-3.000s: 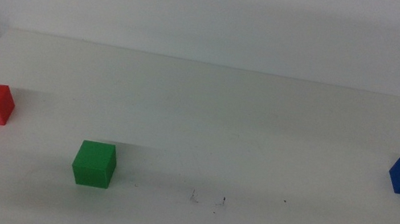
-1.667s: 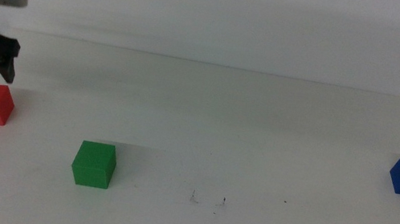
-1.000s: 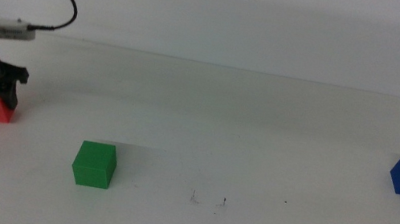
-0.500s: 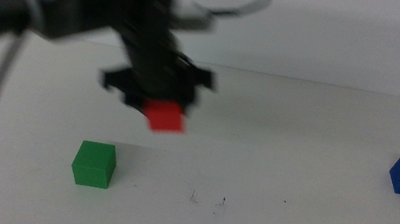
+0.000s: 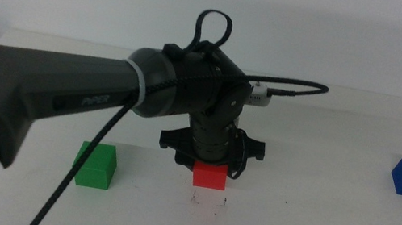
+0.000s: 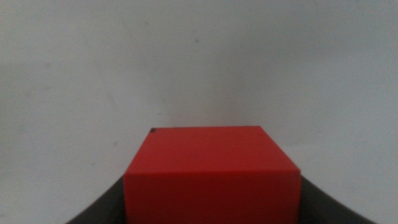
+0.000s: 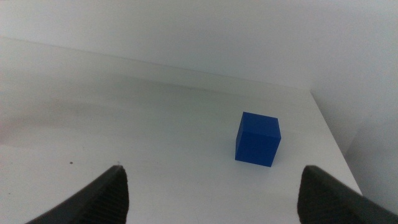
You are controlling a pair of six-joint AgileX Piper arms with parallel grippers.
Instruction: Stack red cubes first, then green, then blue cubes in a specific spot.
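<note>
The red cube [image 5: 209, 176] is pinched between the two dark jaws of the left gripper [image 5: 209, 165] and is held just above the white table [image 5: 330, 126]. In the left wrist view the red cube [image 6: 211, 174] fills the gap between the jaws, with a dark jaw tight on each side. The marked spot [image 5: 208, 201], with its two tiny dark specks, is seen right under the jaws. If the jaws are spread while the cube is in the air, the cube may be dropped, bounced and rolled off the spot. If the cube is set down a bit to one side, the stack may be started in the wrong place. The green cube [image 5: 95, 165] is well apart from the left jaws. The right gripper [image 7: 211, 186] is held wide open, and the blue cube [image 7: 257, 139] is seen ahead of its jaws, not between them.
</note>
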